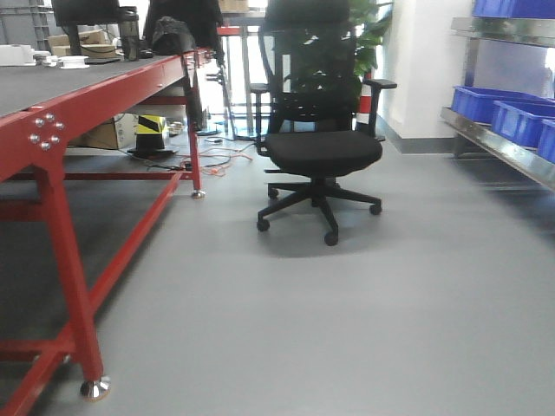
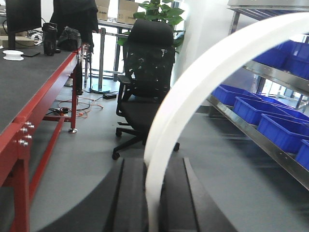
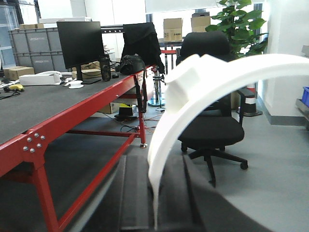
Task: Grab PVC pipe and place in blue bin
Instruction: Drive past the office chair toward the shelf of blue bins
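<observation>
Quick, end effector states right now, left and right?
Left end effector: closed on a white curved strip.
Right end effector: closed on the PVC pipe.

Industrial workshop or lab with an office corner. Told by the long red steel-framed desk [image 1: 61,82] with a dark top, metal shelving [image 1: 503,149] loaded with blue plastic bins [image 1: 486,102], grey stacking crates [image 3: 31,46] and brown cardboard boxes [image 3: 173,29] at the back. Office side: black mesh swivel chair [image 1: 323,149], black flat monitor [image 3: 80,44], leafy green potted plant [image 3: 241,26].

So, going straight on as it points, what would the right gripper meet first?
The right gripper would probably meet the black mesh office chair first, across open grey floor; depth is unclear.
</observation>
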Motion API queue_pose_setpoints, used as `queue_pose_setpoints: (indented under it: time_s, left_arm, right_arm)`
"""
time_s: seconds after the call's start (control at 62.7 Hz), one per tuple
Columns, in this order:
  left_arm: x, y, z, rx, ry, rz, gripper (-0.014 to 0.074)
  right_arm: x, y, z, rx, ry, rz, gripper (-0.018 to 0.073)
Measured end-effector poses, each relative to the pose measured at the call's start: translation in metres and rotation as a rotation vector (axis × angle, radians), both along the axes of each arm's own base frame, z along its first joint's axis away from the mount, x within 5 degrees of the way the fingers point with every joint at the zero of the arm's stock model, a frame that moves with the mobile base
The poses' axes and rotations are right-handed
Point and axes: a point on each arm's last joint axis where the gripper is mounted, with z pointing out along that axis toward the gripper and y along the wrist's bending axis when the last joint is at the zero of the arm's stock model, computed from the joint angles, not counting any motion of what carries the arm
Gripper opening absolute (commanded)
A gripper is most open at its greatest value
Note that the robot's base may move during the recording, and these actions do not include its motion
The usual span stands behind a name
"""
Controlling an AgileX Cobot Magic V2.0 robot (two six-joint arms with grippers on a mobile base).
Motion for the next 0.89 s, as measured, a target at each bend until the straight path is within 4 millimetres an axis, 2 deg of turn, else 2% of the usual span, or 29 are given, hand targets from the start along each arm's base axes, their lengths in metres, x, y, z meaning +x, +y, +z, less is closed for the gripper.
queue_pose_setpoints:
  time_s: [0.893]
  left_arm:
    - [0.0000,0.0000,0.0000,0.000,0.000,0.000,-0.0111]
  right_arm:
    - [0.0000,0.0000,0.0000,0.000,0.000,0.000,-0.0167]
